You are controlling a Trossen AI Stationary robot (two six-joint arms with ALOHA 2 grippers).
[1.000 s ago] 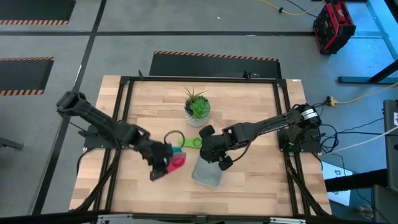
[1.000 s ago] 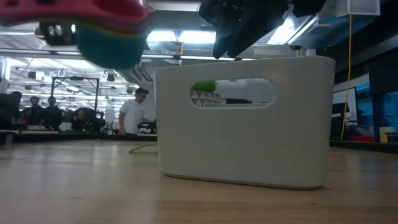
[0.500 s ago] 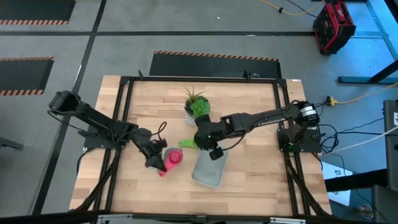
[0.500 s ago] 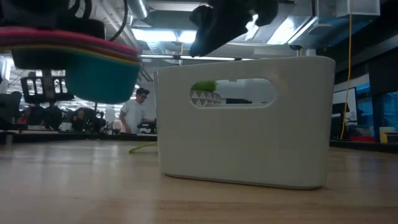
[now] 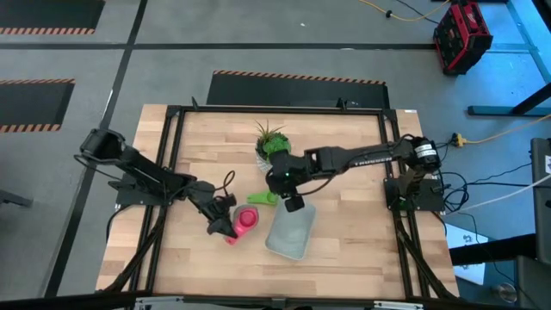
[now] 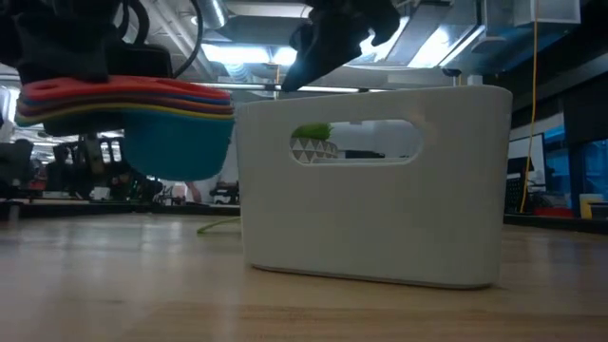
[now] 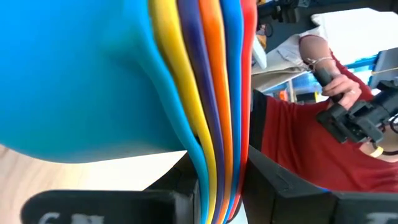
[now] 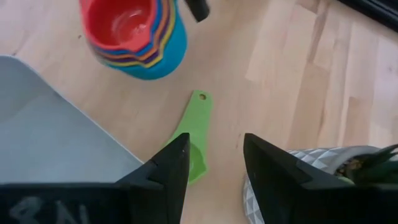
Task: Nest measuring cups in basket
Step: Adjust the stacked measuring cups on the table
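Note:
A nested stack of measuring cups (image 5: 244,219), red on top and blue at the bottom, hangs in my left gripper (image 5: 220,224) left of the basket (image 5: 289,232). It also shows in the low view (image 6: 142,114) and the right wrist view (image 8: 134,34). One green measuring cup (image 8: 194,146) lies alone on the table between the stack and the plant. My right gripper (image 8: 214,163) is open above this green cup (image 5: 263,198), its fingers on either side of the bowl and not touching it. The pale grey-blue basket (image 6: 370,190) stands on the table. My left gripper pinches the stacked flat handles (image 7: 219,168) of the cups between its two fingers (image 7: 273,183), several layers together. The fingers come level from the table's left. The stack is lifted clear of the table, bowls level and opening upward (image 6: 176,142).
A white patterned pot with a green plant (image 5: 274,148) stands just beyond the green cup, close to my right gripper (image 8: 317,171). A person in a red shirt (image 7: 298,143) is beyond the table. Bare wood lies near and left of the basket.
My right gripper has moved from over the basket toward the table's far left and now hovers over the green cup. My left gripper has brought the stack lower and turned it from tipped to level, and it stays lifted.

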